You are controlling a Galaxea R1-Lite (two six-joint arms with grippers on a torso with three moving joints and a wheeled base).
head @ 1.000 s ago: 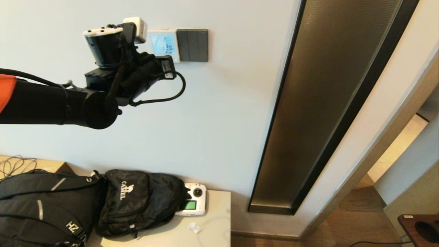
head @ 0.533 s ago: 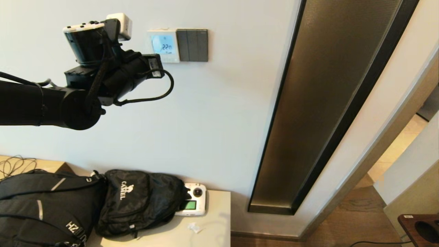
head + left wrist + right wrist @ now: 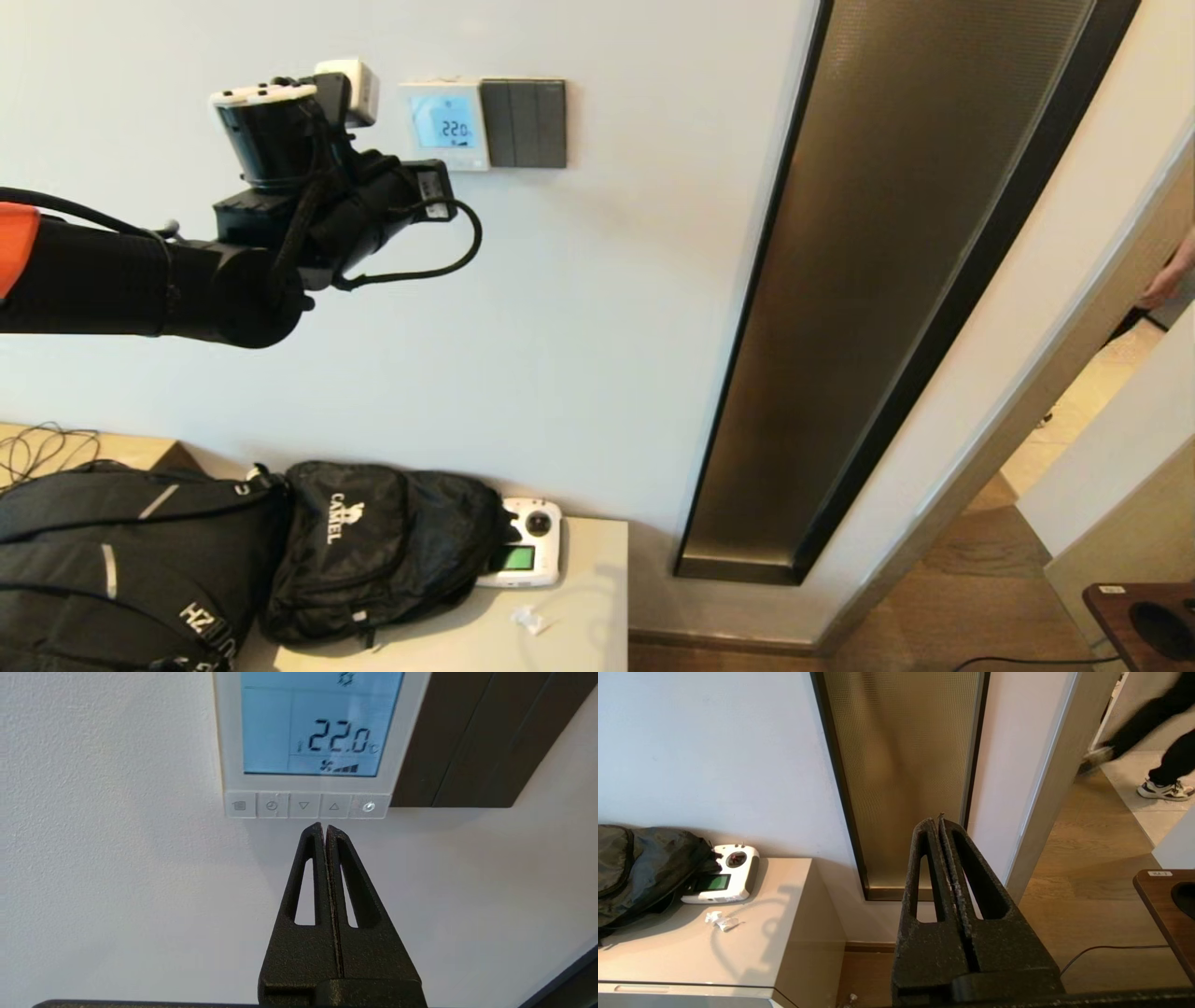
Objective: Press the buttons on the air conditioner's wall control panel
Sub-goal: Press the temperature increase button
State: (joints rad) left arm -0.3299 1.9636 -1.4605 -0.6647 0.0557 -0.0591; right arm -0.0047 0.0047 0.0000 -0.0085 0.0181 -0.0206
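The air conditioner's wall control panel [image 3: 446, 123] is a white square with a lit pale blue screen reading 22.0 [image 3: 322, 728]. The buttons [image 3: 306, 806] form a row along its bottom edge. My left gripper [image 3: 323, 828] is shut and empty. Its tips point at the wall just below the row, under the gap between the down-arrow and up-arrow buttons. In the head view the left gripper [image 3: 439, 189] sits just below and left of the panel. My right gripper [image 3: 938, 821] is shut, empty and parked low, out of the head view.
A dark grey three-rocker switch plate [image 3: 524, 123] adjoins the panel's right side. A tall bronze glass strip [image 3: 896, 280] stands further right. Below, a cabinet [image 3: 588, 597] carries black backpacks [image 3: 373, 551] and a white remote [image 3: 523, 555]. A person [image 3: 1148, 742] walks past the doorway.
The left arm drew back left and up from the panel half a second ago, then moved right again towards the panel's bottom edge. A person has appeared at the doorway.
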